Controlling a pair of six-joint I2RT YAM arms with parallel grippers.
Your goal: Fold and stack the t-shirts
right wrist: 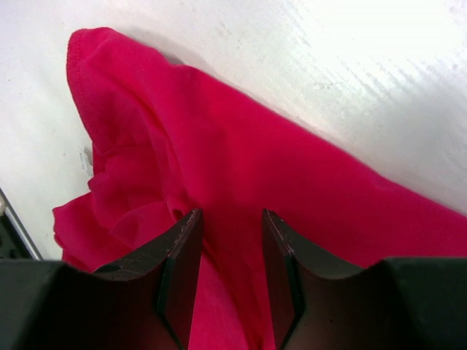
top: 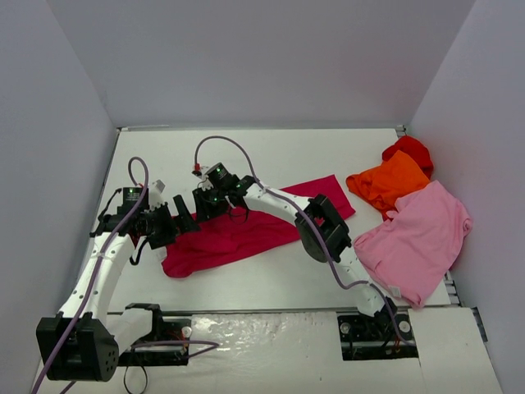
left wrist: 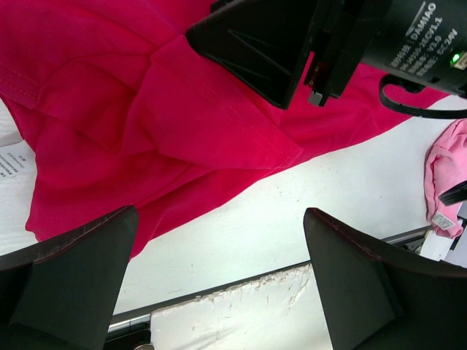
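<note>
1. The crimson t-shirt [top: 246, 234] lies spread in a long, rumpled band across the middle of the white table [top: 271, 152], running from near the left arm up toward the far right.
2. In the right wrist view its hem and a bunched fold [right wrist: 146, 175] show against the bare tabletop.
3. The right gripper [top: 215, 202] sits at the shirt's upper left edge. Its jaws are narrowed to a partial gap, and crimson cloth shows between the fingers [right wrist: 182, 270]. I cannot tell whether the cloth is pinched or only lies beneath them.
4. The left gripper [top: 168, 223] is just left of the right one, over the shirt's near-left end. Its jaws are spread wide and hold nothing. The left wrist view shows the shirt and bare table between its fingers [left wrist: 80, 277].
5. Three more shirts lie in a loose heap at the right side of the table, well apart from the crimson one: the light pink t-shirt [top: 418, 238] nearest, the orange t-shirt [top: 390, 185] behind it, and the red t-shirt [top: 410, 152] farthest back.
</note>
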